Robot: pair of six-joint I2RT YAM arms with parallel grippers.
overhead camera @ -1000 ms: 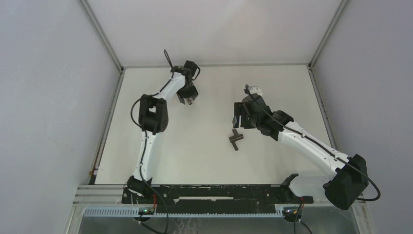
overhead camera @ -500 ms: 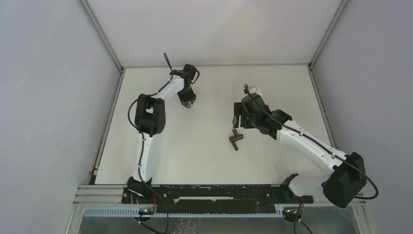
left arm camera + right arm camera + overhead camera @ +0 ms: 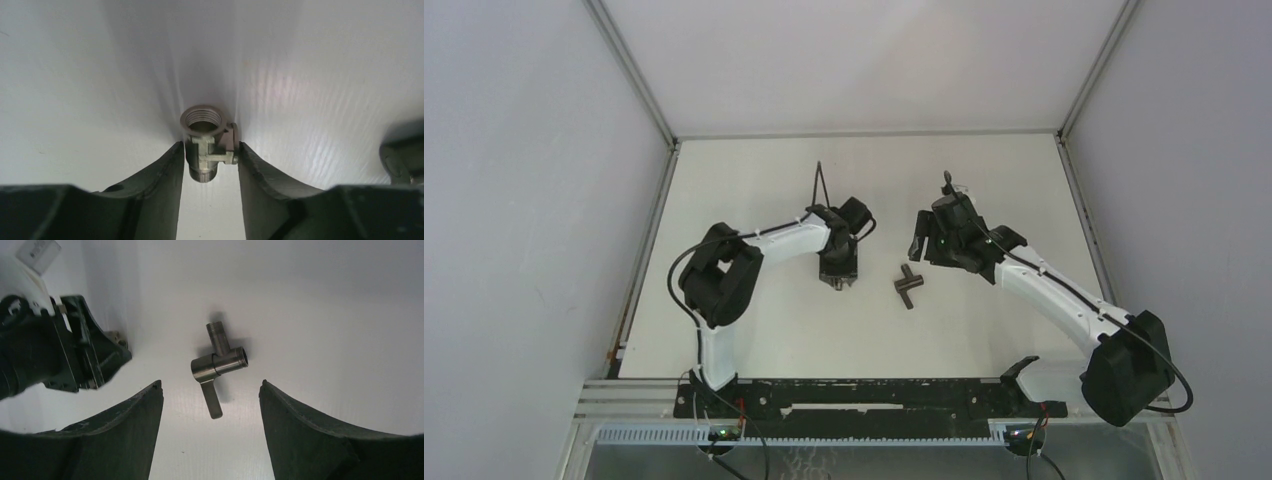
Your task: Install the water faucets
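The small silvery-grey threaded metal fitting [image 3: 201, 152] is being pinched between the two black fingers of the left gripper [image 3: 210, 147]. Its wide threaded mouth is being shown turned towards the wrist camera and its narrower threaded end away from it. Whether it is being rested on the surface cannot be told. The small dark grey-brown T-shaped metal tap piece [image 3: 908, 286] is being seen lying flat near the middle of the white table [image 3: 754, 330], touched by nothing, with its thin lever being shown pointing towards the near edge of the table. The right gripper [image 3: 917, 246] is being held near this piece, on its far side, with its jaws spread wide and nothing between them. The left gripper is being held to the left of the tap piece, apart from it.
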